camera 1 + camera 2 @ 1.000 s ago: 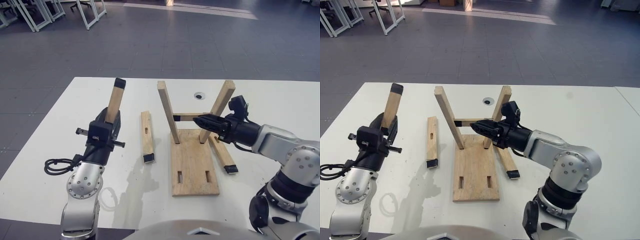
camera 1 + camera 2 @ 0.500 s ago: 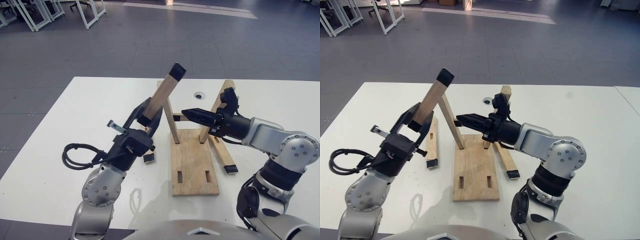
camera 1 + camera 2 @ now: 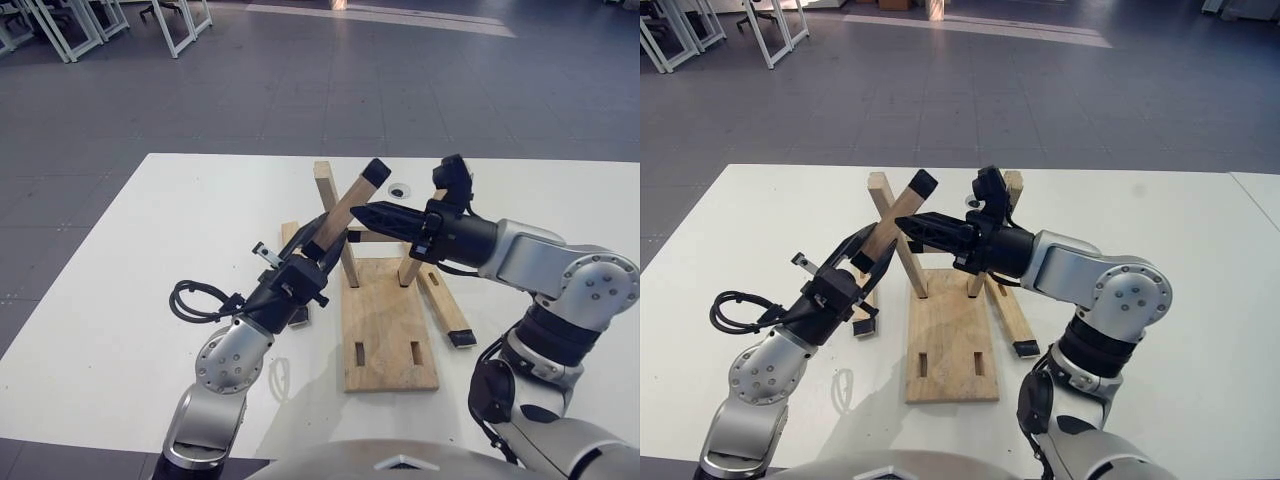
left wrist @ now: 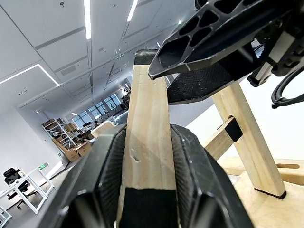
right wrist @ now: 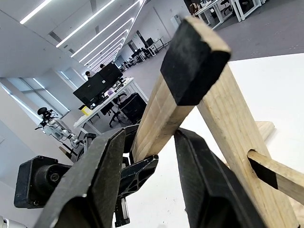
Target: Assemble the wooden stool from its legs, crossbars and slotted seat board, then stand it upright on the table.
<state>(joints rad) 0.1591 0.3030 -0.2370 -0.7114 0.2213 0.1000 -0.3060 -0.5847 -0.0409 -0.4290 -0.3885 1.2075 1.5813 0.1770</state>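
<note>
Left gripper (image 3: 325, 233) clamped on black-capped crossbar (image 3: 360, 192); crossbar's long axis slants up between right gripper (image 3: 358, 213) jaws, spread, straddling capped end.

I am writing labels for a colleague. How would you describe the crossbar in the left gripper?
On the white table lies the seat board, with two legs standing in it. Just left of them, the left gripper holds the crossbar. Alone among the loose pieces it is off the table, with one black cap uppermost.
</note>
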